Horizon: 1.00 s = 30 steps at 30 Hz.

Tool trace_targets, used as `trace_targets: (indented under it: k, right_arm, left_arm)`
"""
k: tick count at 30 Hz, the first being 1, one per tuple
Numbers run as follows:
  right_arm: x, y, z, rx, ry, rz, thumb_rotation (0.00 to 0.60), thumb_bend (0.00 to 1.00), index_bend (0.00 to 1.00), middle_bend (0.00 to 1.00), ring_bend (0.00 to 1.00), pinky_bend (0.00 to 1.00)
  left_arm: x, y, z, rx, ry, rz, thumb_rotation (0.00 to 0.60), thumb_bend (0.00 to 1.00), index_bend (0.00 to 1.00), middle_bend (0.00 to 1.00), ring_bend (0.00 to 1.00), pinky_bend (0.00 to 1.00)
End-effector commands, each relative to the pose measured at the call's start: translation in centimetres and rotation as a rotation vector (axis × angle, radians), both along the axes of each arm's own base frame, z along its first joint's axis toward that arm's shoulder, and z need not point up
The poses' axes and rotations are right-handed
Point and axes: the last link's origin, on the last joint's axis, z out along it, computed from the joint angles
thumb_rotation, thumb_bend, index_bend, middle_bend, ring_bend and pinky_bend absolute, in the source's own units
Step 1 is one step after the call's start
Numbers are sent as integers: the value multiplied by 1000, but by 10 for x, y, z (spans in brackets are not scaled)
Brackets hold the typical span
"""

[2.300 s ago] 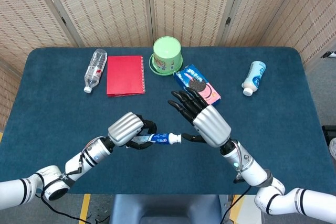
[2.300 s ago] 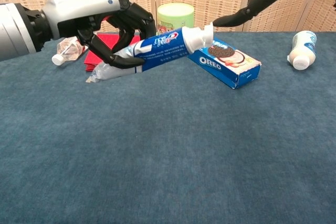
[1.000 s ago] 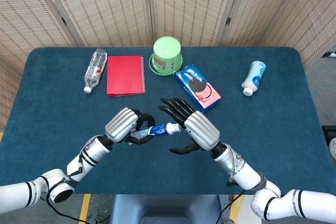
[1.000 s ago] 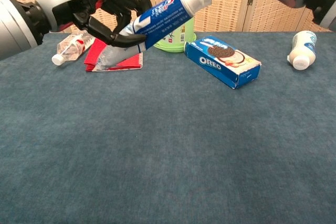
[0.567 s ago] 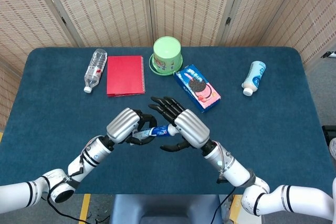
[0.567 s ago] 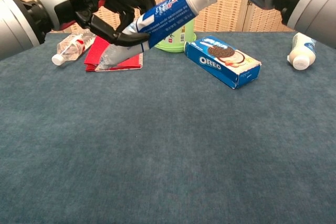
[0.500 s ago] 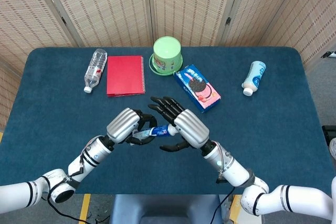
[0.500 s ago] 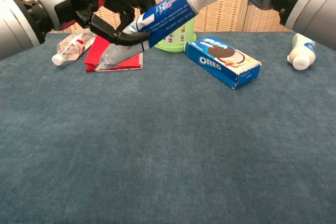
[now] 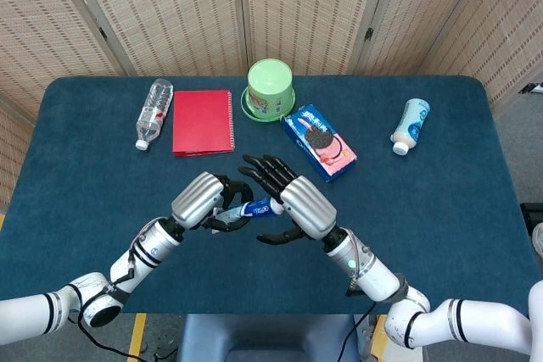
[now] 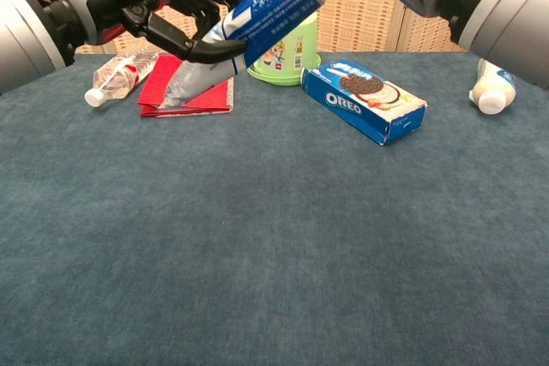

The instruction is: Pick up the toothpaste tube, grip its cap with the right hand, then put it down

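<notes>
At the back of the tabletop [image 9: 102, 167] lie, from left to right, a water bottle [image 9: 153, 112], a notebook [image 9: 203, 121], a bowl [image 9: 270, 89] and a cookie box [image 9: 319, 142] just in front of the bowl. A small bottle [image 9: 410, 125] lies well apart at the right. Nearer the front, the toothpaste tube [image 10: 249, 19] is above the tabletop, between the left hand [image 9: 204, 200] and the right hand [image 9: 297, 203].

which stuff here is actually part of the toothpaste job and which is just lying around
In the job:
toothpaste tube, held up off the table
left hand, gripping the tube
right hand, at the cap end

Lying about:
water bottle
red notebook
green cup
Oreo box
white bottle
</notes>
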Motion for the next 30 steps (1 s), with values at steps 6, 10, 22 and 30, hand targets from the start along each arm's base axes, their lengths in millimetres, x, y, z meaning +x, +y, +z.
trace_targets:
  k: [6,10,22,30]
  right_arm:
    - [4,-1,-4,2,5,2,0,0,0,0,0,0]
    - [3,-1,-5,-7,23,0,0,0,0,0,0,0]
    - [-1,-1,-8,-8,49,-1,0,0,0,0,0,0]
    - [-4,0,-2,-22,30,-1,0,0,0,0,0,0]
  left_arm:
    - [3,1,1,7,14,-10,600,616,717,816,728,616]
    - [2,1,1,10,28,-9,600,616,718,818,730,606]
    - [0,4,3,20,52,-3,600,619,719,820,731,606]
    - [-3,3,2,25,60,-5,600,618,719,820,731,606]
